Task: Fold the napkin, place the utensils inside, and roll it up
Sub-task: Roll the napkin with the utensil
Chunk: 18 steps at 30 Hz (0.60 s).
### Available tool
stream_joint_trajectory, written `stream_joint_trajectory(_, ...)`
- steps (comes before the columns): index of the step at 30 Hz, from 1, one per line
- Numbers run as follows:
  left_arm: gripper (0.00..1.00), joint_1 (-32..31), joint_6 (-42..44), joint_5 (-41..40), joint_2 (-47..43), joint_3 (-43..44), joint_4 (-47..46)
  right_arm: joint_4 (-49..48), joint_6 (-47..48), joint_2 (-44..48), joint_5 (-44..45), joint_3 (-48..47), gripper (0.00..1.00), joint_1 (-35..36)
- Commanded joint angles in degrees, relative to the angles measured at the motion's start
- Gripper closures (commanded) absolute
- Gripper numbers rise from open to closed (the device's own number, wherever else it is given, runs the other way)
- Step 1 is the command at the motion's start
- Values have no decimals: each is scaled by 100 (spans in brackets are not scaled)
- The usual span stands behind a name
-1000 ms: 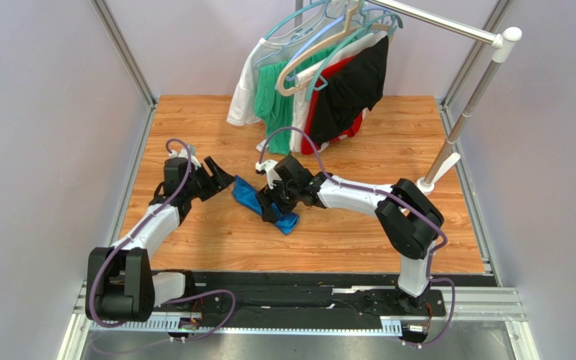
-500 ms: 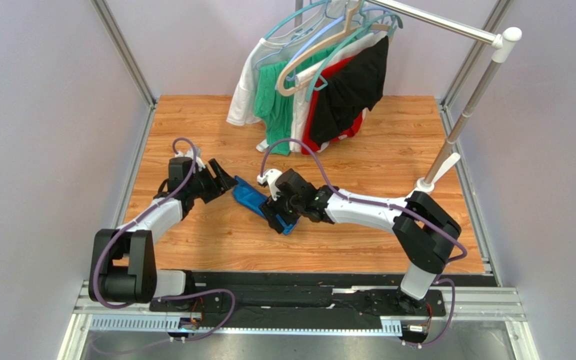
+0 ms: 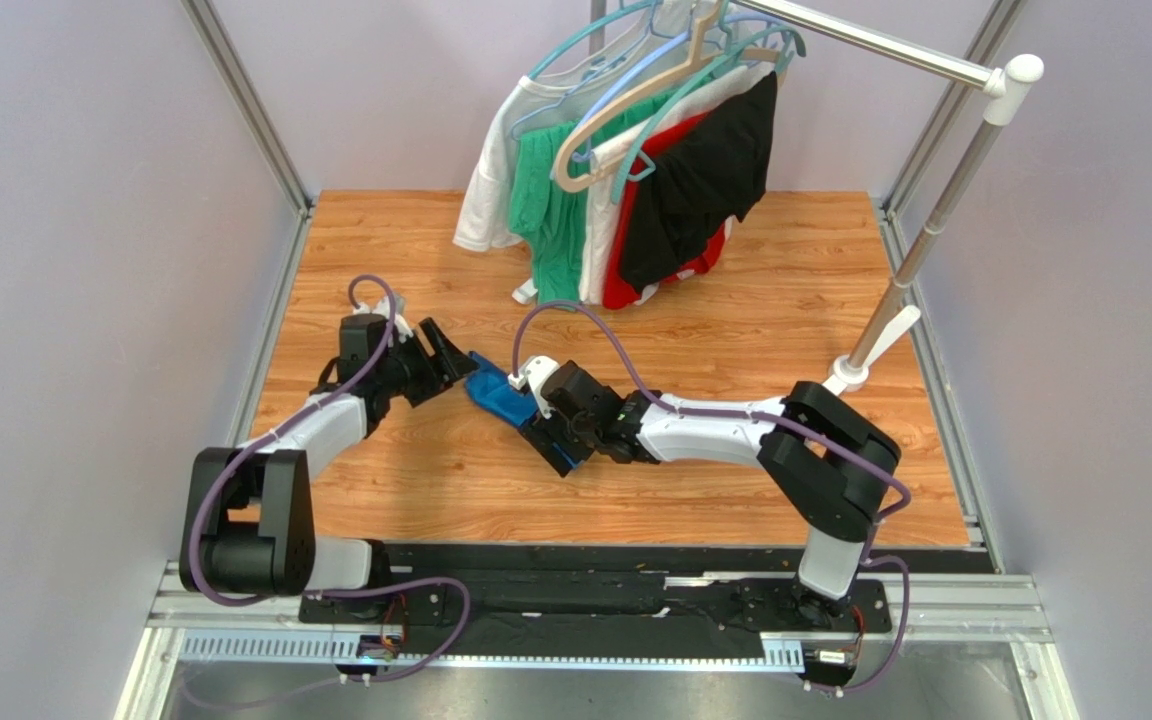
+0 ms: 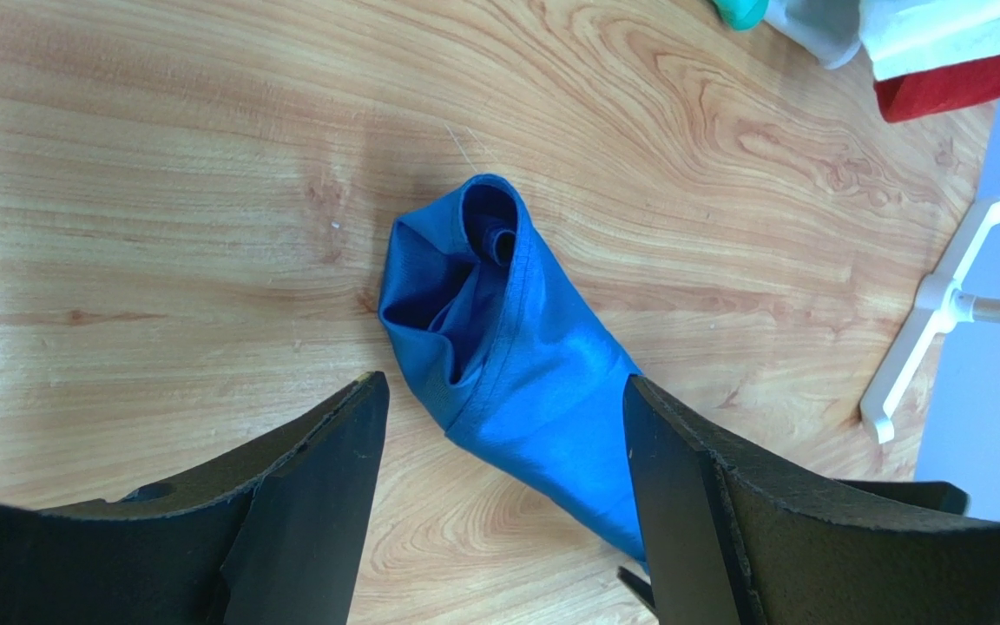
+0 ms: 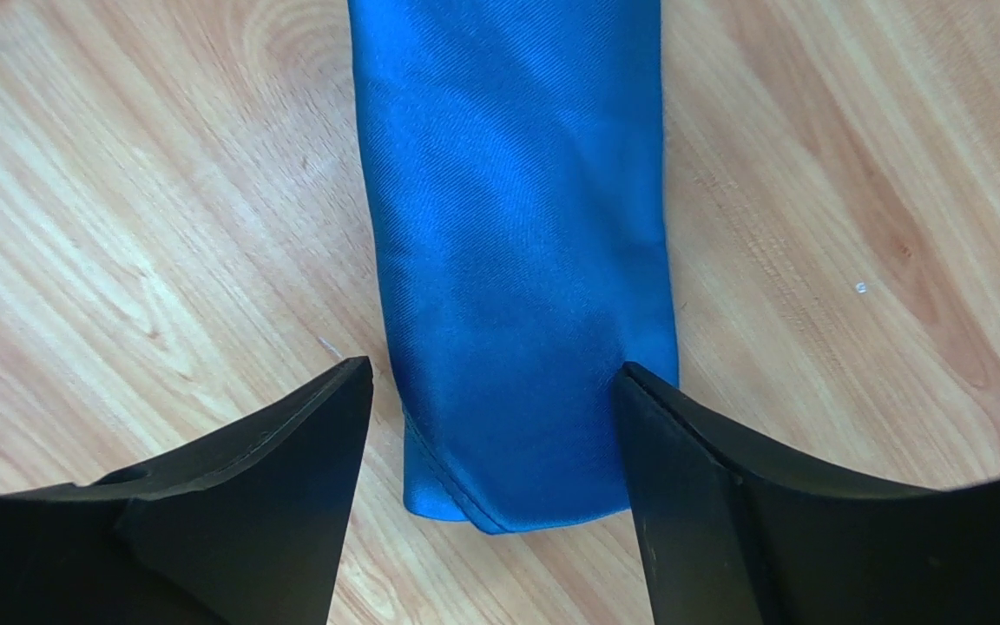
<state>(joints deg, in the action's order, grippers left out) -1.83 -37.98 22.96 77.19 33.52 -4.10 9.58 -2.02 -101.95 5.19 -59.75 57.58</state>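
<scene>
A royal-blue napkin of thin, shiny cloth point(image 3: 501, 396) lies rolled into a short tube on the light-brown wooden table point(image 3: 778, 285). It sits a little left of the table's middle, between the far and near edges. It slants, with 1 end pointing toward the far-left corner and the other toward the near edge.

The left gripper point(image 3: 449, 365) is at the far-left end of the roll, its 2 black fingers point(image 4: 316, 482) spread wide. In the left wrist view the napkin point(image 4: 518, 358) shows an open, folded mouth at that end. What is inside cannot be told.

The right gripper point(image 3: 551, 440) is low over the near-right end, fingers point(image 5: 271, 482) also apart. In the right wrist view the napkin's point(image 5: 518, 222) closed end lies between them, unclamped, with bare wood beside 1 finger.

Green, white, red and black garments on hangers point(image 3: 627, 180) hang over the table's far edge.
</scene>
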Motion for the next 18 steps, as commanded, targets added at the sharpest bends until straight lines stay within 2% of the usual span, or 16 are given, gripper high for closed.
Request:
stream_joint_trajectory(1,25,33,97,130,77,32,-258,-88,114,-211,202,-90,28,25)
stream_joint_trajectory(4,25,33,97,138,77,23,-267,-53,62,-246,280,-2,31,25)
stream_joint_trajectory(7,25,33,97,165,95,23,-284,-9,27,-299,316,42,44,25)
stream_joint_trajectory(8,25,33,97,165,103,23,-293,34,0,-325,316,33,54,25)
stream_joint_trajectory(12,25,33,89,183,130,32,-293,131,-18,-422,132,-37,71,25)
stream_joint_trajectory(18,25,33,80,174,16,6,-276,596,-237,-483,-1228,-431,85,-72)
